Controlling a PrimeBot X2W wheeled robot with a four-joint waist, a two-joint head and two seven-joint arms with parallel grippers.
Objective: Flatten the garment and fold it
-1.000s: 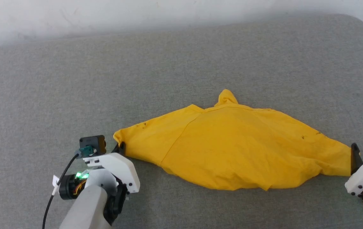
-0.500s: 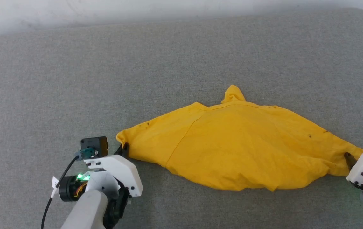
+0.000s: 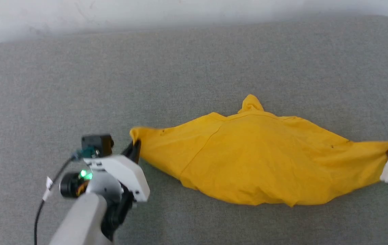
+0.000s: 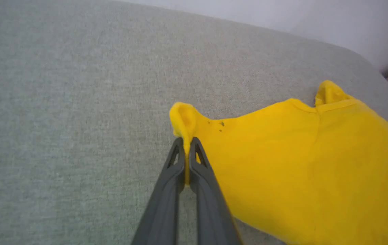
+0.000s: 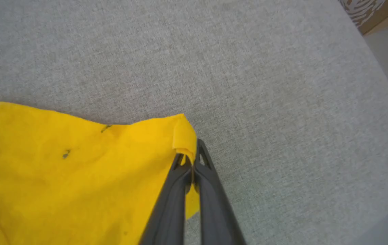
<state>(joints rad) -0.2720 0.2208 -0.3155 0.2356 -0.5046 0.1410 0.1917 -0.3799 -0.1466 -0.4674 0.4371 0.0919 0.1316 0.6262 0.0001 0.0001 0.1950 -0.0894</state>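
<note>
A thin, softly creased yellow T-shirt [image 3: 258, 160] lies stretched in a wide crescent on a grey woven cushion [image 3: 180, 68], with bare upholstery open toward 12 o'clock. The left gripper [image 4: 187, 149] pinches its 9 o'clock tip and the right gripper [image 5: 190, 154] its 3 o'clock corner, fingers pressed together on cloth

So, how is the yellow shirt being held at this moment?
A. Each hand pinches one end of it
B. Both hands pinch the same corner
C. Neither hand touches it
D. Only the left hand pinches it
A: the left hand is shut on one end of the yellow shirt and the right hand is shut on the opposite end, with the cloth spread between them.
</note>
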